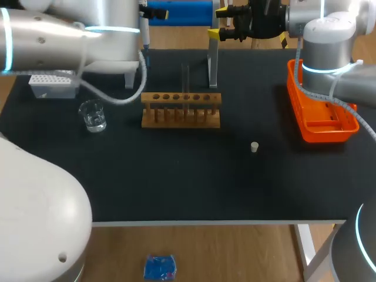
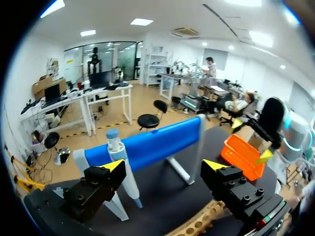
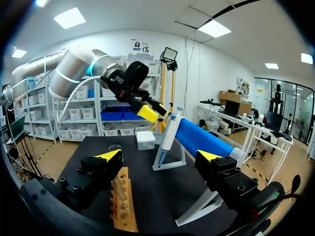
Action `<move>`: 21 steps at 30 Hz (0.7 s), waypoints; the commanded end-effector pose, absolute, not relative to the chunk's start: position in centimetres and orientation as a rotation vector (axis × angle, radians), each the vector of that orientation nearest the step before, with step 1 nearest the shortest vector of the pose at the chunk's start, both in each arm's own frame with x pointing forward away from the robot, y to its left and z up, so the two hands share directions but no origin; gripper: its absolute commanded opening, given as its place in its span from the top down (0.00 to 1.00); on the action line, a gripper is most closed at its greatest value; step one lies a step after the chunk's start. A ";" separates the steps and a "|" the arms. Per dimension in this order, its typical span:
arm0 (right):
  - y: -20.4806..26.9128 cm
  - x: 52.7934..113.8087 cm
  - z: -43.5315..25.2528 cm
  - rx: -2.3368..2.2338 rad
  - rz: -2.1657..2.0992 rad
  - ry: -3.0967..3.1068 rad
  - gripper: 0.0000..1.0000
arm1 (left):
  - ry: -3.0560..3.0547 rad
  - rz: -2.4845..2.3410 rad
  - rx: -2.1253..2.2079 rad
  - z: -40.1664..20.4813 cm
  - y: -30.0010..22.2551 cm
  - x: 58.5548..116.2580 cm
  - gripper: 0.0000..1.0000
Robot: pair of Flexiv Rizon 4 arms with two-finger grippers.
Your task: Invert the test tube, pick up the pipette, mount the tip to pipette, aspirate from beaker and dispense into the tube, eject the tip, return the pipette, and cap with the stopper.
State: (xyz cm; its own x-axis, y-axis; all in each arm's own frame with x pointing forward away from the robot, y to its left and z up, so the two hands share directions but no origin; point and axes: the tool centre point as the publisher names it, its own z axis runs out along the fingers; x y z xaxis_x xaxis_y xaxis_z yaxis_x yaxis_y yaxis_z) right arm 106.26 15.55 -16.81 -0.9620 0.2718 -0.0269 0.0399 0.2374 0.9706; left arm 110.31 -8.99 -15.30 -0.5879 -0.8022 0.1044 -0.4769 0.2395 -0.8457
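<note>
Lab bench; wooden tube rack (image 1: pixel 181 110); beaker (image 1: pixel 93 115); pipette (image 2: pixel 132 184); tip box (image 1: pixel 54 84); black tabletop (image 1: pixel 176 176).

Black table (image 1: pixel 176 176) holding a wooden rack (image 1: pixel 181 110) toward the far edge, a glass beaker (image 1: pixel 93 115) and tip box (image 1: pixel 54 85) by the left edge, an orange basket (image 1: pixel 322 111) at the right edge, and a small stopper (image 1: pixel 254 147) near the middle.

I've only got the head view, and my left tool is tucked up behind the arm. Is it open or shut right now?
Observer: Open. The left wrist view shows the left tool gripping nothing.
Operator: Where's the pipette from there?
Observer: The pipette hangs on the blue stand just ahead of that tool, close to one finger.
Operator: And the right tool?
Observer: The right tool is open and empty, with the wooden rack ahead of and below it.
</note>
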 end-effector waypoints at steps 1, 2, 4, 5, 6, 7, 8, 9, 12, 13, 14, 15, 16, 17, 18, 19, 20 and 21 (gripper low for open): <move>15.5 106.3 -16.7 0.294 1.805 2.321 0.00 | 2.200 -1.490 -0.986 -13.5 -6.9 105.4 0.00; 15.5 106.3 -16.7 0.294 1.805 2.321 0.00 | 2.208 -1.510 -0.948 -13.2 -7.0 104.8 0.00; 15.5 106.3 -16.7 0.294 1.805 2.321 0.00 | 2.224 -1.530 -0.886 -12.7 -7.2 103.4 0.00; 15.5 106.3 -16.7 0.294 1.805 2.321 0.00 | 2.230 -1.549 -0.849 -12.5 -7.3 102.7 0.00; 15.5 106.3 -16.7 0.294 1.805 2.321 0.00 | 2.242 -1.554 -0.810 -12.3 -7.4 102.0 0.00; 15.5 106.3 -16.7 0.294 1.805 2.321 0.00 | 2.251 -1.562 -0.774 -12.0 -7.7 101.1 0.00; 15.5 106.3 -16.7 0.294 1.805 2.321 0.00 | 2.259 -1.559 -0.750 -11.9 -7.9 100.2 0.00; 15.5 106.3 -16.7 0.294 1.805 2.321 0.00 | 2.269 -1.553 -0.729 -11.8 -8.1 99.4 0.00; 15.5 106.3 -16.7 0.294 1.805 2.321 0.00 | 2.273 -1.521 -0.717 -11.7 -8.4 97.4 0.00; 15.5 106.3 -16.7 0.294 1.805 2.321 0.00 | 2.264 -1.523 -0.705 -11.7 -8.6 96.6 0.00; 15.5 106.3 -16.7 0.294 1.805 2.321 0.00 | 2.261 -1.514 -0.703 -11.7 -8.8 95.7 0.00; 15.5 106.3 -16.7 0.294 1.805 2.321 0.00 | 2.257 -1.495 -0.716 -11.8 -9.0 95.1 0.00; 15.5 106.3 -16.7 0.294 1.805 2.321 0.00 | 2.247 -1.490 -0.706 -11.9 -9.1 94.4 0.00; 15.5 106.3 -16.7 0.294 1.805 2.321 0.00 | 2.247 -1.480 -0.702 -12.1 -9.4 93.9 0.00; 15.5 106.3 -16.7 0.294 1.805 2.321 0.00 | 2.250 -1.470 -0.697 -12.3 -9.6 93.4 0.00; 15.5 106.3 -16.7 0.294 1.805 2.321 0.00 | 2.270 -1.440 -0.676 -12.7 -10.0 92.9 0.00; 15.5 106.3 -16.7 0.294 1.805 2.321 0.00 | 2.284 -1.412 -0.666 -13.2 -10.3 92.5 0.00; 15.5 106.3 -16.7 0.294 1.805 2.321 0.00 | 2.266 -1.427 -0.676 -13.6 -10.5 92.2 0.00</move>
State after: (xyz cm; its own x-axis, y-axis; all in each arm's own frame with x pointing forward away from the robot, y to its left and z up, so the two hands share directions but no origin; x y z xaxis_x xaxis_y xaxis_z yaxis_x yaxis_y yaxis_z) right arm 106.26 15.55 -16.81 -0.9620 0.2717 -0.0269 0.0399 0.2375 0.9706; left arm 94.74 -10.40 -13.11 -0.8503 -0.5251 -0.0358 -0.2021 0.3884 -0.8991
